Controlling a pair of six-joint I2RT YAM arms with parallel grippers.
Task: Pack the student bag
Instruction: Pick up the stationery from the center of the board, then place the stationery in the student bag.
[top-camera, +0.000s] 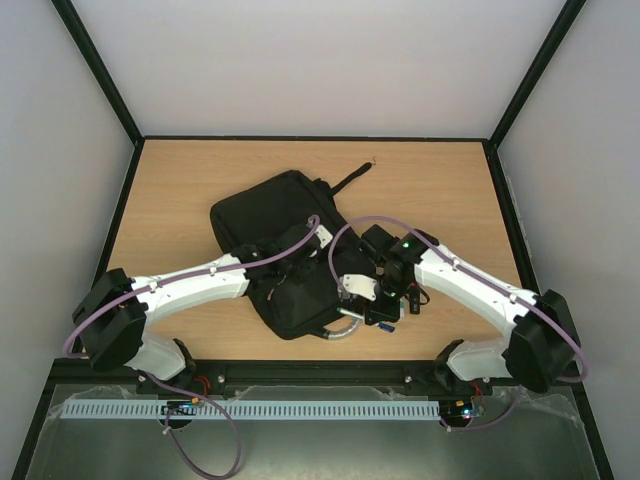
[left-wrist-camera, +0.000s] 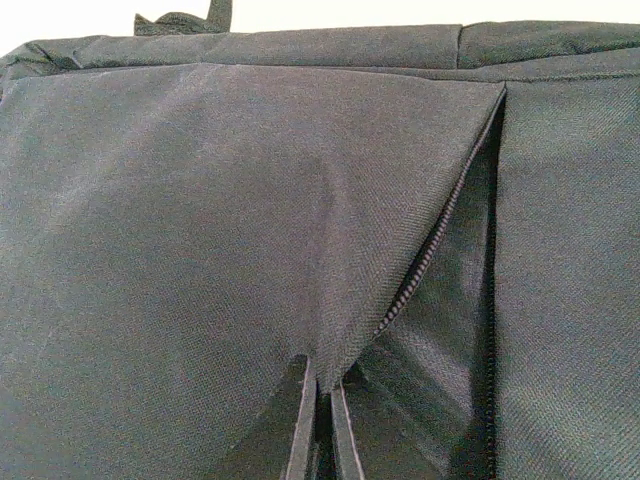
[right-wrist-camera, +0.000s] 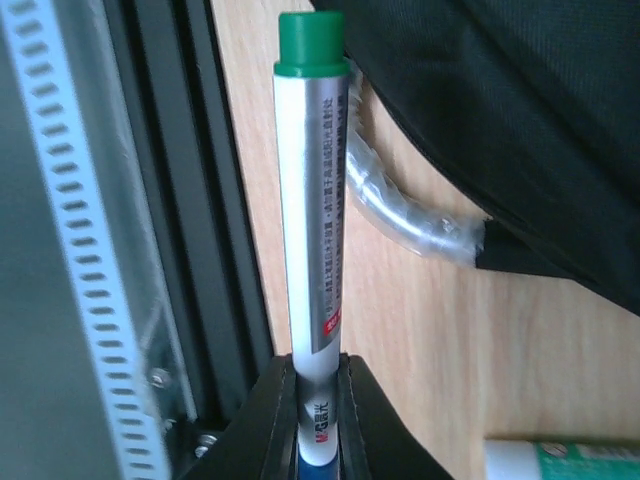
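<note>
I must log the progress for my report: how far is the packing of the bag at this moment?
Done: the zipper of the student bag is open. In hand: the left claw pinches its flap; the right claw grips a green-capped marker outside the bag. Left: putting in the marker, probably also the white-green item on the table.

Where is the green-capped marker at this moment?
In the right wrist view, the marker is held in the jaws of the right gripper, over the table's near edge, close to the bag's silver handle.
</note>
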